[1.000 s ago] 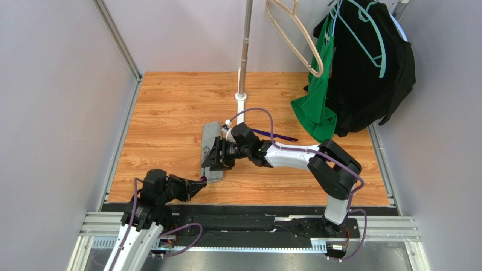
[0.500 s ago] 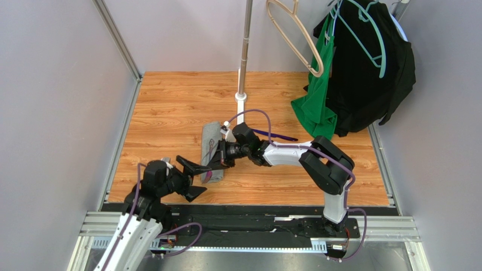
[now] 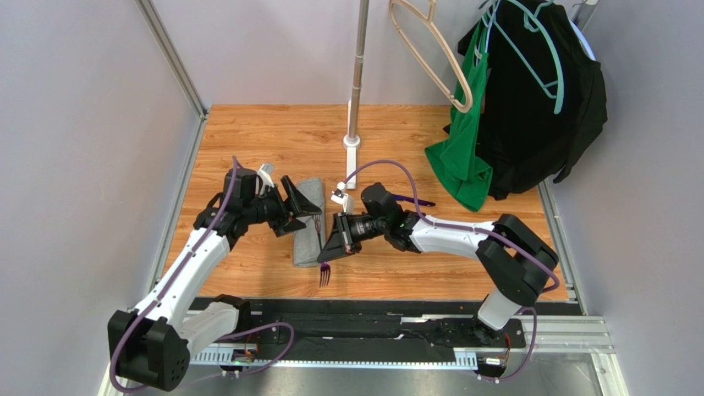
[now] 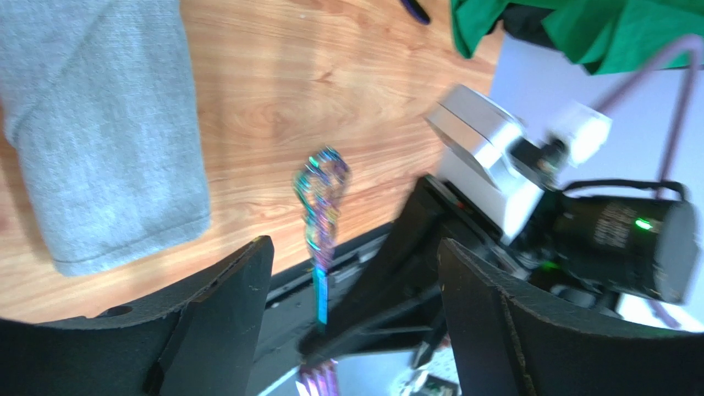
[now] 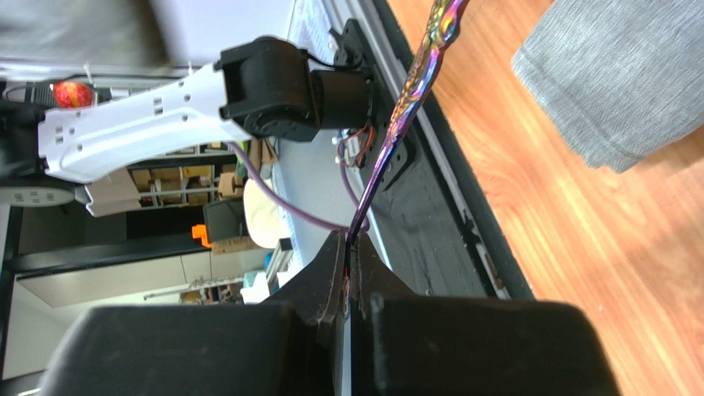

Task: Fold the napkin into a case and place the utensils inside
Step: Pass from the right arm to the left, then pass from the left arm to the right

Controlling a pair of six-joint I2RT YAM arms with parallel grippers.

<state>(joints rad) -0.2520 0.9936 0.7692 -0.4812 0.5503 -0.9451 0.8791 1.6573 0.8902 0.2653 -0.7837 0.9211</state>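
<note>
The right hand (image 3: 340, 242) is clamped tight on the handle of the fork (image 3: 325, 275). The fork's iridescent length runs out from the closed jaws with its tines toward the near edge of the wooden surface (image 3: 248, 148), just beside the near end of the case (image 3: 311, 233). The case, a narrow layered strip of heather-grey cloth, lies left of centre on the surface and runs from near to far. Over its far end sits the left hand (image 3: 295, 208), its jaws spread wide with the fork's handle between them. Its fingers do not touch the cloth. The dark purple utensil (image 3: 411, 200) lies on the surface behind the right arm, well apart from the case. At the far right corner a green garment (image 3: 463, 157) and a black garment (image 3: 537, 107) hang from the stand, whose pole (image 3: 357, 74) rises at the back centre.
</note>
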